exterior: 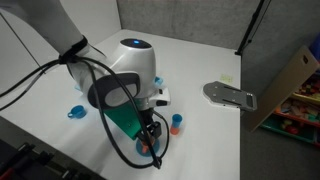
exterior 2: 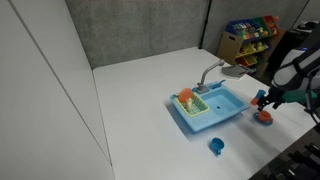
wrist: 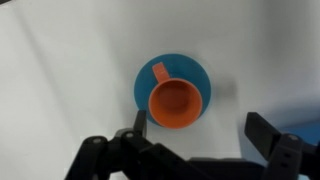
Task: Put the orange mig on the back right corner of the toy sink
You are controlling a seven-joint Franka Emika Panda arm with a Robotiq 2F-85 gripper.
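The orange mug (wrist: 175,103) stands upright on a blue saucer (wrist: 195,68) on the white table, handle toward the upper left in the wrist view. My gripper (wrist: 200,130) is open and empty, hovering above the mug, which lies just beyond its left finger. In an exterior view the mug (exterior 2: 264,116) sits to the right of the blue toy sink (exterior 2: 222,108), clear of it, with the gripper (exterior 2: 262,101) right over it. In an exterior view the arm covers most of the sink (exterior: 125,118), and the gripper (exterior: 150,135) is low near the table's front edge.
A blue cup (exterior 2: 216,146) stands in front of the sink. An orange item (exterior 2: 186,97) sits in the sink's left compartment. The grey faucet (exterior 2: 210,75) rises at its back. A toy shelf (exterior 2: 250,35) stands beyond the table. A grey flat object (exterior: 230,95) lies near the table edge.
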